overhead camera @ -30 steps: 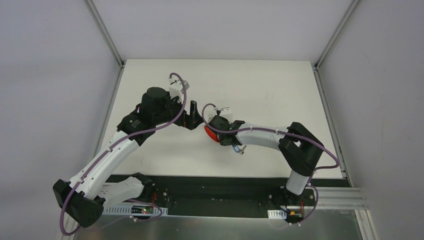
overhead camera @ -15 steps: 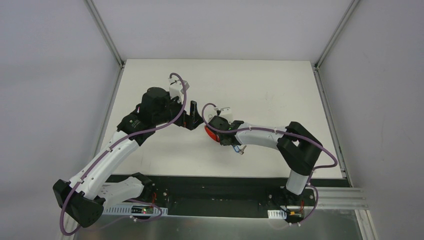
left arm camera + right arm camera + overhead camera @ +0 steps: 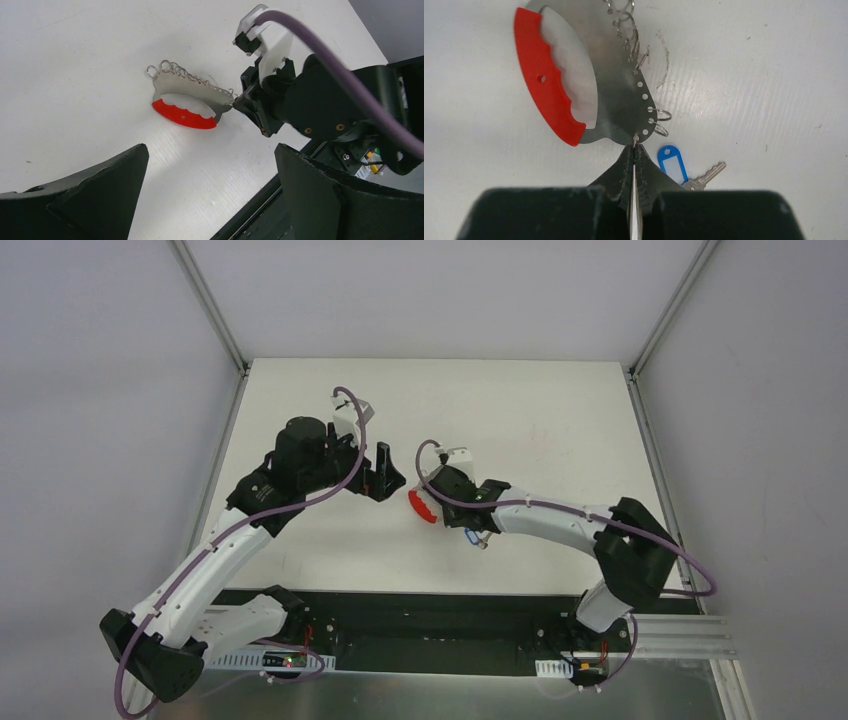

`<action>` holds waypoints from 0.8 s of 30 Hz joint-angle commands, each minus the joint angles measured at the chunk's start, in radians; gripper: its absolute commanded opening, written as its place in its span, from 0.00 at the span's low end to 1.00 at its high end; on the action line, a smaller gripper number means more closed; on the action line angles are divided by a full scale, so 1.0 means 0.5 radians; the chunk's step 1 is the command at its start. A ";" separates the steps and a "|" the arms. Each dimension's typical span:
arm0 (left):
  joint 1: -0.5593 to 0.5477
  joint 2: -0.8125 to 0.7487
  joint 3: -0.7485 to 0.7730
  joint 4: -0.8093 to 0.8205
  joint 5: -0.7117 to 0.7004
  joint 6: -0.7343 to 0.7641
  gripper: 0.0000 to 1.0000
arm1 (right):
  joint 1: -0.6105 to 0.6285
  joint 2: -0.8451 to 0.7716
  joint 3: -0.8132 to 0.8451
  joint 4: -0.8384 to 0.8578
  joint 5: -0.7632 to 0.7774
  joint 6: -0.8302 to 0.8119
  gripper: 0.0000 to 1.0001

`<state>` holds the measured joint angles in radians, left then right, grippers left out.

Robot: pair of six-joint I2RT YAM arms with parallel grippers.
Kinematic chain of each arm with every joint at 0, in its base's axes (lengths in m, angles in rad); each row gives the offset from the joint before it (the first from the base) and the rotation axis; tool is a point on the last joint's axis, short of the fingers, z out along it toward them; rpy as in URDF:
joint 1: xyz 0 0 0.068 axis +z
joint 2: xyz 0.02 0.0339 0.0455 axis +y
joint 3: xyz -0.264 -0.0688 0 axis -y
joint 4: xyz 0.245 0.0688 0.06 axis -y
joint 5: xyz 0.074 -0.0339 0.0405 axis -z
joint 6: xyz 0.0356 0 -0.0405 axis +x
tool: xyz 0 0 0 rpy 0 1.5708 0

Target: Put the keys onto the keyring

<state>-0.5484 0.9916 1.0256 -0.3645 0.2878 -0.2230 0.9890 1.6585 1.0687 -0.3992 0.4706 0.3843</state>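
Since the earlier frame the right arm's elbow has swung outward and the right gripper (image 3: 436, 508) has closed, while the left arm has drawn slightly back. The top view shows both grippers near the middle of the table (image 3: 540, 430), with the keyring (image 3: 422, 508) lying between them as little more than a red sliver.

The right wrist view resolves it. The red strip (image 3: 546, 95) edges a thin metal plate (image 3: 616, 105), and the right gripper's fingers (image 3: 624, 167) are pressed together on the plate's pointed end (no gap visible between them). This view also shows the keys (image 3: 673, 162), a blue tag with one small key, flat on the table just beside the gripper and apart from the keyring. From above they appear only as a blue speck (image 3: 470, 536) under the right wrist.

The left wrist view adds the row of wire rings (image 3: 175, 67) along the plate's far edge. It shows the left gripper (image 3: 210, 150) spread wide and holding nothing, near the keyring but not touching it. The keys are hidden in this view.
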 commanded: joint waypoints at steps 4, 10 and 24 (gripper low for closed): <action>0.004 -0.136 0.016 0.042 0.067 0.047 1.00 | 0.007 -0.408 -0.073 0.055 -0.271 -0.119 0.00; 0.002 -0.191 0.046 0.042 0.197 0.053 1.00 | -0.008 -0.662 -0.071 0.054 -0.503 -0.274 0.00; 0.002 -0.323 0.130 0.156 0.752 0.008 1.00 | -0.031 -1.224 0.172 -0.149 -1.257 -0.599 0.00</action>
<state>-0.5484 0.8425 1.0435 -0.3565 0.5293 -0.2089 0.9775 1.1355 1.0687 -0.4629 0.0055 0.1448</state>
